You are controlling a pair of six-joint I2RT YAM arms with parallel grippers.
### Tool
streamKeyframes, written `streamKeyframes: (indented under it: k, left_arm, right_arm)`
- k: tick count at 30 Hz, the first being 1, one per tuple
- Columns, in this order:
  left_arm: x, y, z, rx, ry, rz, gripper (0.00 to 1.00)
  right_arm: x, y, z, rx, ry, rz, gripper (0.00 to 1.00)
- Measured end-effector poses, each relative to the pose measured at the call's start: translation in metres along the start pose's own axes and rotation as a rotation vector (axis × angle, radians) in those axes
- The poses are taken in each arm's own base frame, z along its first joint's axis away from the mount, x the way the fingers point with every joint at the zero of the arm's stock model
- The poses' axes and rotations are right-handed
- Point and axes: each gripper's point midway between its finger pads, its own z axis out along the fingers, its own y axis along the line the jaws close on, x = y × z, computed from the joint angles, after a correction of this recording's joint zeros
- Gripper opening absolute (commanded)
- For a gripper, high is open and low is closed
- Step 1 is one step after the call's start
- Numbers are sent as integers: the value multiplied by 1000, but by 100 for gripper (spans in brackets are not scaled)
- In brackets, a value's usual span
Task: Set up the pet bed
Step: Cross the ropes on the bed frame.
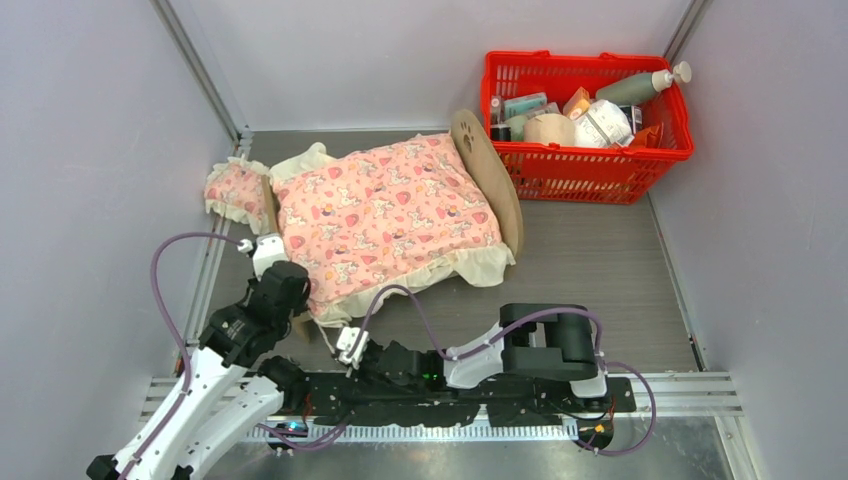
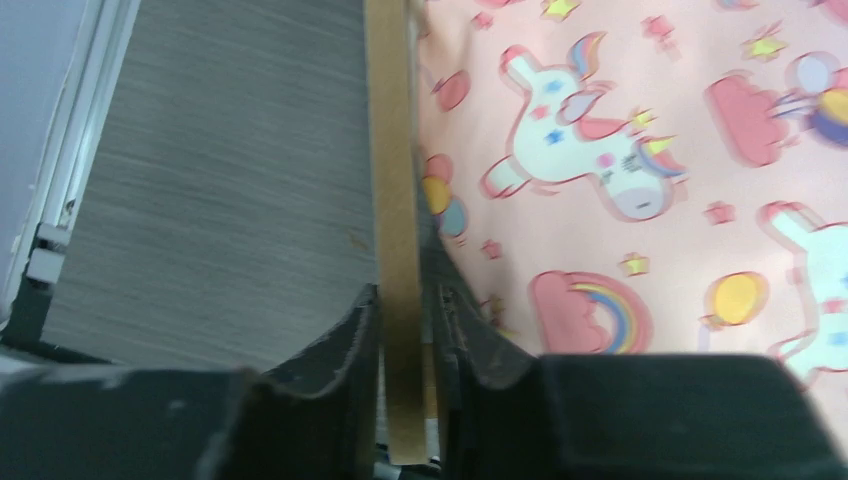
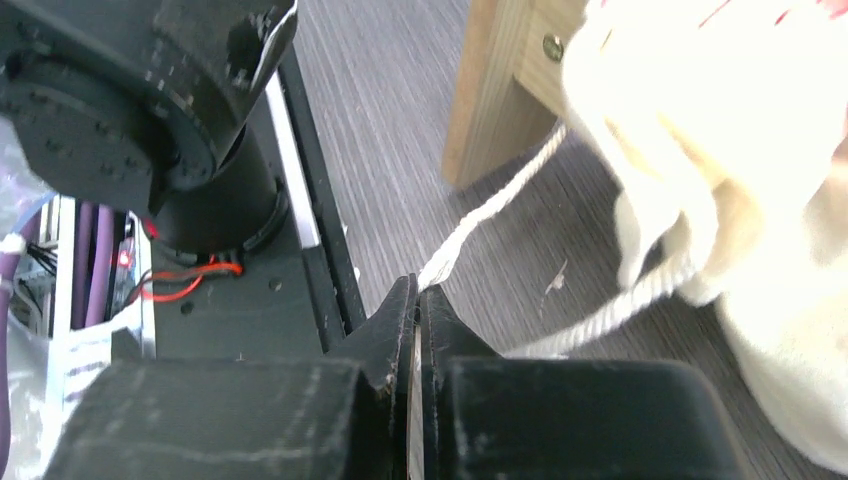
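Observation:
The pet bed (image 1: pixel 497 185) lies across the table, its arched plywood headboard with the paw cutout at the right. A pink unicorn blanket (image 1: pixel 385 215) covers it and hides the mattress. My left gripper (image 1: pixel 283 285) is at the foot end. In the left wrist view its fingers (image 2: pixel 345 350) straddle the bed's plywood board (image 2: pixel 392 180), with a slim gap on the right side, so the left gripper (image 2: pixel 405 300) is open. My right gripper (image 1: pixel 350 345) is shut on a white cord (image 3: pixel 480 215) that runs from the blanket's cream frill (image 3: pixel 720 160), beside a bed leg (image 3: pixel 490 90).
A small pink frilled pillow (image 1: pixel 238 192) lies against the left wall beyond the bed's foot. A red basket (image 1: pixel 600 165) full of bottles and packets stands at the back right. Grey walls close in on the table on three sides.

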Motion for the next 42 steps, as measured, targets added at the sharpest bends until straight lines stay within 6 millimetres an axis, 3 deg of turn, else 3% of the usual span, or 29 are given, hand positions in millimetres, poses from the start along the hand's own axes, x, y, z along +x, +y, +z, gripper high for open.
streamKeyframes:
  k: [2, 8, 12, 16, 21, 26, 34, 38, 42]
  left_arm:
    - [-4, -2, 3, -3, -8, 31, 46]
    - [-40, -22, 7, -1, -48, 67, 63]
    - [-79, -30, -1, -20, -69, 49, 63]
    - [-92, -29, -18, 24, -98, 18, 58]
    - [-84, -26, -49, 190, -157, -50, 52]
    - [-63, -33, -73, 374, -161, -141, 49]
    - [-26, -41, -76, 449, -36, -280, 46]
    - [-9, -45, -67, 437, 35, -307, 45]
    - [-8, -43, -64, 413, 33, -320, 42]
  right_arm:
    - [-3, -2, 7, 11, -4, 16, 5]
    - [0, -15, 21, 41, 18, 83, 5]
    - [2, -20, 24, 38, 32, 133, 5]
    - [6, -14, 22, 11, 43, 167, 5]
    - [30, -1, 7, -28, 97, 188, 5]
    - [28, 4, 4, -43, 97, 218, 5]
    - [7, 4, -1, -26, 50, 256, 5]
    - [7, 10, -3, -25, 50, 265, 5]
    - [14, 19, -6, -37, 76, 265, 5]
